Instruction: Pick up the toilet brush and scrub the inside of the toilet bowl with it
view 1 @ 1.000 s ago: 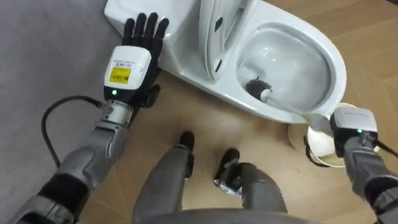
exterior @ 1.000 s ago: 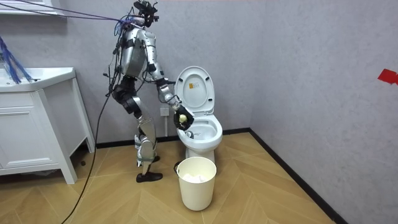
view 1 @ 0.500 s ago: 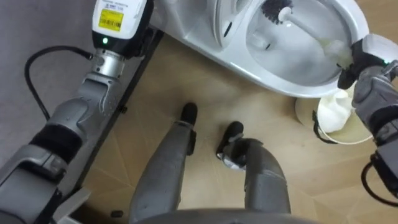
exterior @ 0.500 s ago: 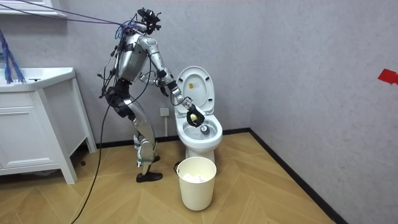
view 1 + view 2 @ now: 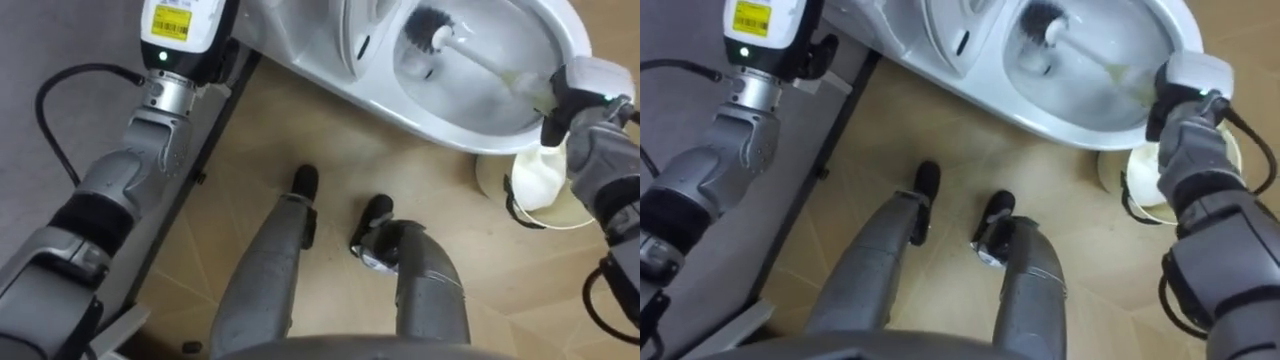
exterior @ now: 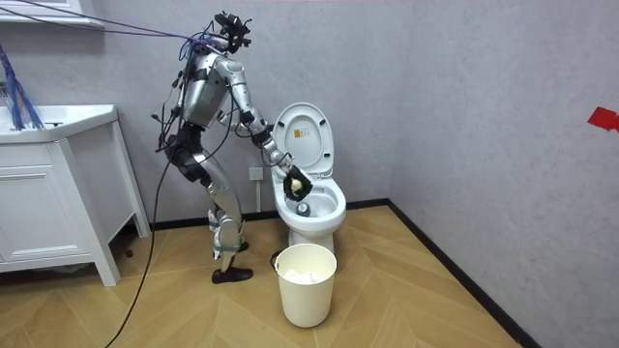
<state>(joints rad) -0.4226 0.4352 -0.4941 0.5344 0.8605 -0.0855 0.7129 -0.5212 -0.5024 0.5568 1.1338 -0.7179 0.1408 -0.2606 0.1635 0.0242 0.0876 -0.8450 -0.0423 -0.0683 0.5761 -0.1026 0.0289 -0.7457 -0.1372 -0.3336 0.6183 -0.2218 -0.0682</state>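
Note:
The white toilet (image 5: 400,105) lies across the top of the eye views, its seat and lid (image 6: 302,140) raised. Inside the bowl is the toilet brush (image 5: 432,27), its black bristle head against the bowl's wall near the seat hinge. Its white handle slants right into my right hand (image 5: 578,100), which is shut on it at the bowl's rim. My left hand (image 5: 182,30) is held by the toilet's tank side next to the grey wall, its fingers cut off by the picture's top edge. In the room view I stand bent forward beside the toilet (image 6: 311,217).
A white waste bin (image 5: 545,185) stands on the wooden floor just below my right hand, in front of the toilet (image 6: 308,283). A white vanity cabinet (image 6: 58,193) is at the room view's left. The grey wall runs close along my left side.
The eye view has shifted since a second ago. The brush head has swept across the bowl towards the seat hinge. In the room view my body has bent a little further forward.

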